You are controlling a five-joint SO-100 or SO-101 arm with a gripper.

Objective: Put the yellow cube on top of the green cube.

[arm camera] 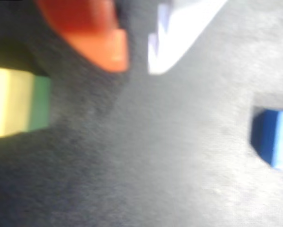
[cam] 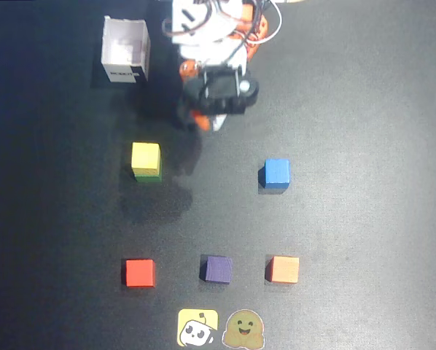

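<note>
The yellow cube [cam: 145, 155] sits on top of the green cube [cam: 147, 176] on the black mat, left of centre in the overhead view; only a green sliver shows below it. In the wrist view the yellow cube [arm camera: 9, 101] and the green cube [arm camera: 39, 103] lie at the left edge. My gripper [cam: 208, 122] is up and to the right of the stack, apart from it. Its orange finger [arm camera: 108, 47] and white finger [arm camera: 174, 33] stand almost together with only a thin gap. It holds nothing.
A blue cube [cam: 276, 173] sits to the right, also in the wrist view [arm camera: 276, 137]. Red [cam: 140, 272], purple [cam: 218, 269] and orange [cam: 283, 269] cubes line the front. Two cartoon stickers [cam: 197, 328] lie at the front edge. A white open box [cam: 125, 49] stands at the back left.
</note>
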